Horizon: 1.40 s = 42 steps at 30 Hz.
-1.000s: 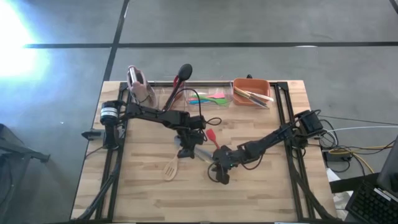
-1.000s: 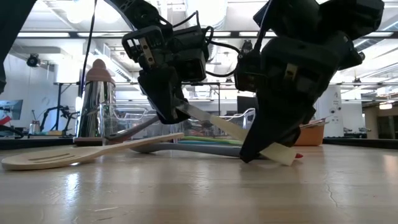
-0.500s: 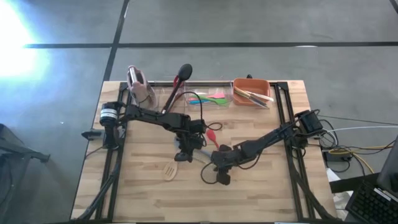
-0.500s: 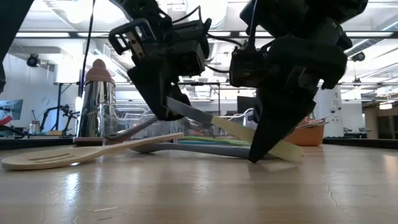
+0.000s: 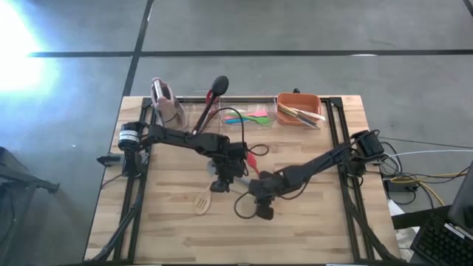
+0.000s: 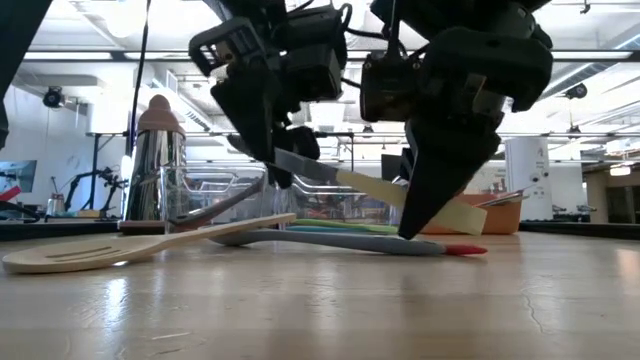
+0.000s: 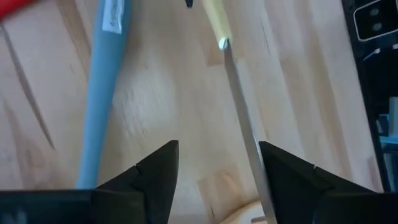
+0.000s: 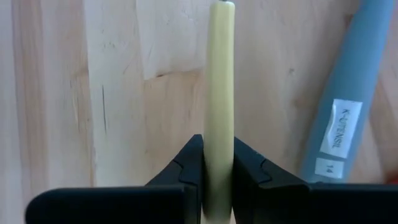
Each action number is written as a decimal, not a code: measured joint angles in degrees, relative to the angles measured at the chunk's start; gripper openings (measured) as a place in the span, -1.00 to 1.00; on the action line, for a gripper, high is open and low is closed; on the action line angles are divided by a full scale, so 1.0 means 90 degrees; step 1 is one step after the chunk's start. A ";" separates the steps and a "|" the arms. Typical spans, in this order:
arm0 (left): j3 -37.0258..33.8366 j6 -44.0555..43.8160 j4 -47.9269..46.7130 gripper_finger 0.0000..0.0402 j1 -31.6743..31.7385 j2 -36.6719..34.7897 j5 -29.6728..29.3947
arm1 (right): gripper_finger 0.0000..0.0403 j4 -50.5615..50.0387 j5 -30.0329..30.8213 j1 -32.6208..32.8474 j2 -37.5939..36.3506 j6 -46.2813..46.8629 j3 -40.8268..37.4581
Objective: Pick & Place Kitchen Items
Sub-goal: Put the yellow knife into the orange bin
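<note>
left fingers (image 7: 214, 171) released | right fingers (image 8: 211, 163) grasp knife (image 6: 380, 187) | pale handle, grey blade

Strong glare is seen on the floor (image 5: 22, 52) at the upper left of the high view, while the table (image 5: 310, 229) is evenly lit. In the low view, both arms are backlit into dark shapes by bright ceiling lights (image 6: 130, 15). Soft blur is shown in the wrist views.
</note>
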 joint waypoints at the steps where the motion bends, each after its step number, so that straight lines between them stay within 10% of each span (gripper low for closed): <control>1: 0.0062 -0.0021 -0.0054 0.08 -0.0012 0.0000 -0.0010 | -0.83 -0.0054 0.0000 -0.0015 0.0000 -0.0043 0.0038; 18: 0.0158 -0.0610 -0.0304 -0.07 -0.0138 0.0070 -0.0130 | -0.83 -0.0804 0.0215 -0.0284 -0.0155 -0.0615 0.0544; 28: 0.0158 -0.0618 -0.0301 -0.94 -0.0138 0.0070 -0.0133 | -0.83 -0.1041 0.0313 -0.0291 -0.0155 -0.0587 0.0587; 42: 0.0159 -0.0391 -0.0437 -0.99 -0.0104 0.0070 -0.0143 | -0.83 -0.1105 0.0209 -0.0292 -0.0155 -0.0578 0.0592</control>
